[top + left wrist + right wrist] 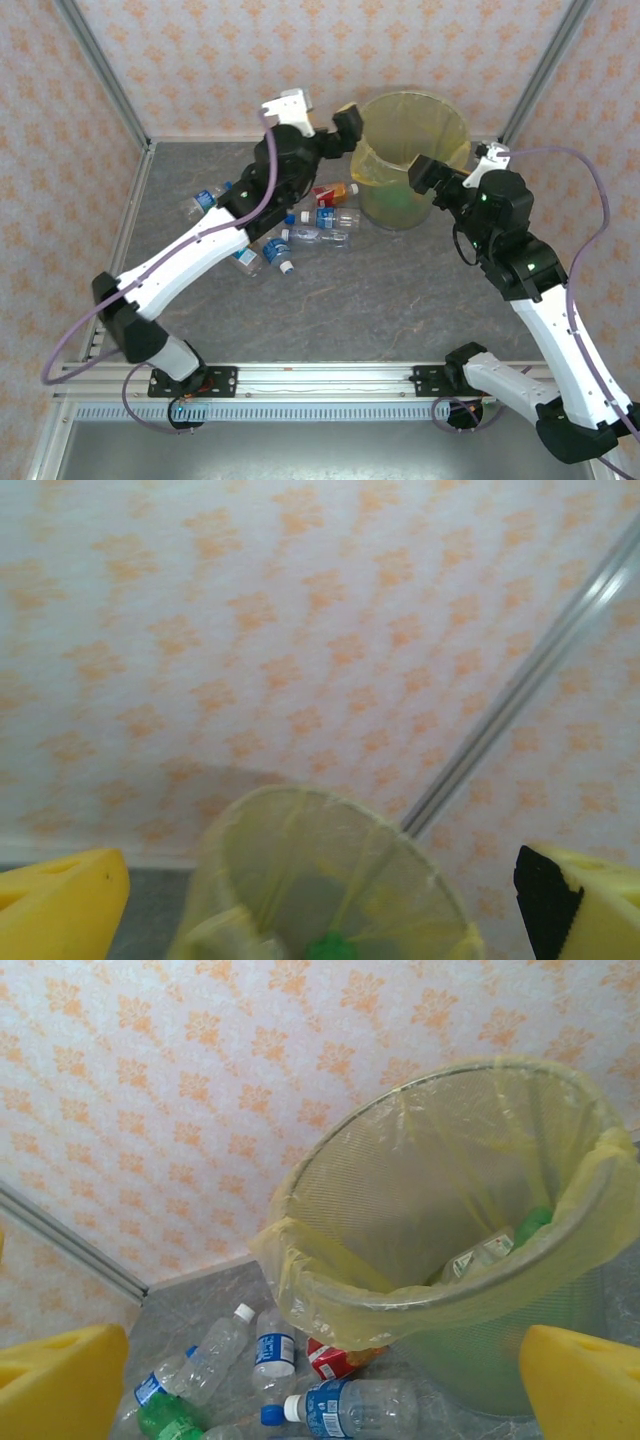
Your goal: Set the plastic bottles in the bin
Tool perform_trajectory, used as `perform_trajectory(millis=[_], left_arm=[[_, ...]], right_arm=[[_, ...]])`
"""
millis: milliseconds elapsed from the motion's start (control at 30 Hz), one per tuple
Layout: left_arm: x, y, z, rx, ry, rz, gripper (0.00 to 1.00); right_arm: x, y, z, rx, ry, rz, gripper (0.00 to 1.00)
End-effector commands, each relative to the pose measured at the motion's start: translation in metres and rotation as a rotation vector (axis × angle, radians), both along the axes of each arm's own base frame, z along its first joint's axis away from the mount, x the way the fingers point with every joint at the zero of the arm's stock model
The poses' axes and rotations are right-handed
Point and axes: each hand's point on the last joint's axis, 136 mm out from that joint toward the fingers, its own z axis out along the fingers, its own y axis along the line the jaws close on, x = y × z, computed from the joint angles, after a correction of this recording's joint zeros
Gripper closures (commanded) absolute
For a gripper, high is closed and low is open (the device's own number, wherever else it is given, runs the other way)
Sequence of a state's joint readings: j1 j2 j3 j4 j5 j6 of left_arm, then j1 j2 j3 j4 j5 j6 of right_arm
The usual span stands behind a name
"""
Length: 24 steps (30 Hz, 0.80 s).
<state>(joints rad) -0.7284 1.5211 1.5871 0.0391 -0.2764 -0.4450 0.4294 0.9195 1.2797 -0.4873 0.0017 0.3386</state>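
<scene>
Yellow-fingered, the left pincer (320,908) and right pincer (320,1385) — both empty — gape wide near the bin (430,1305).

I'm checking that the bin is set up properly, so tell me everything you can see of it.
The bin is a round mesh wastebasket, with a thin yellow bag liner folded over the rim. It stands upright on the grey table near the back wall. Inside lie a green bottle and a clear bottle. A red-labelled bottle lies at its foot.
</scene>
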Motion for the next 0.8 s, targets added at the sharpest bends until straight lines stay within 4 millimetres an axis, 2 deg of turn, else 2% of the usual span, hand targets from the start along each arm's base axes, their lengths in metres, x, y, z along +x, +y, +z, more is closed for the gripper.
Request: perform_trajectory(millis=[0,167,367,500,600,767], left_arm=[[-0.003,0.041,-0.048,-0.016,0.133,0.112,0.01],[-0.027,0.101,-0.125,-0.01,0.323,0.234,0.02],[-0.046,0.151,-0.2,-0.063,0.514,0.354,0.05],[-0.058,0.182,-0.267,-0.115,0.712,0.425,0.08],[-0.066,0.193,-0.302,-0.115,0.818,0.449,0.09],[-0.072,0.202,-0.334,-0.089,0.908,0.487,0.13]], right_arm=[[0.002,0.011,0.001,0.003,-0.023,0.055,0.0],[0.004,0.021,-0.012,0.011,-0.003,0.105,0.0],[0.009,0.026,-0.019,0.023,0.012,0.112,0.0],[0.015,0.033,-0.026,0.022,0.029,0.138,0.0],[0.018,0.037,-0.034,0.028,0.044,0.148,0.0],[0.018,0.037,-0.038,0.026,0.047,0.149,0.0]])
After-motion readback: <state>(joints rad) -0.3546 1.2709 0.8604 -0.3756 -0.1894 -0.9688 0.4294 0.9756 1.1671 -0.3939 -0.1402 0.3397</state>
